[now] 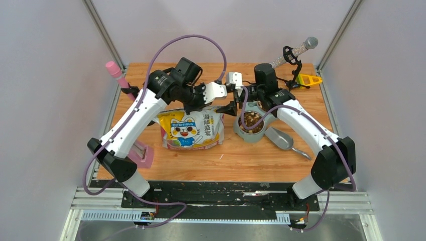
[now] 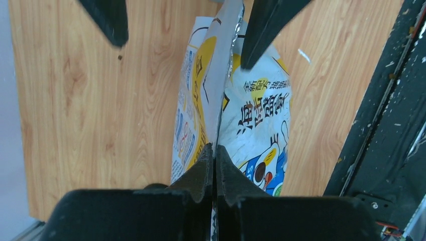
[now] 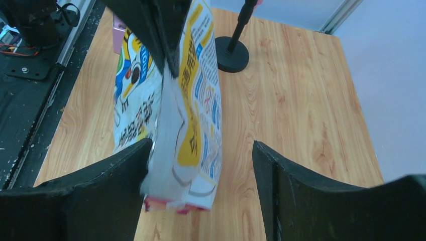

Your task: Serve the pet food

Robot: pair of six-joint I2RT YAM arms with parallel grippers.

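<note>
Just to the right of the cartoon-cat bag (image 1: pixel 193 131), the pet food (image 1: pixel 251 122) lies as a brown and tan heap inside a grey bowl (image 1: pixel 240 131) on the wooden table (image 1: pixel 301 100). It is in neither pair of jaws. A grey scoop (image 1: pixel 279 138) lies on the far side of the bowl from the bag, touching or nearly touching the bowl's rim.

At the bag's top edge, near its middle, the left gripper (image 1: pixel 192 106) is pinched flat on the silver-lined seam. In the left wrist view its two fingers (image 2: pixel 201 165) meet with only the thin seam between them, the printed face falling away to one side.

At the right end of the same edge, the right gripper (image 1: pixel 228 103) stands with its jaws wide apart, one finger on each side of the bag. From the right wrist camera the bag hangs edge-on between them, close against the finger (image 3: pixel 125 165) nearer the table's front rail and well clear of the other. Whether it touches that nearer finger cannot be told.

The kibble sits just right of this gripper, nearer to it than to the left one.
</note>
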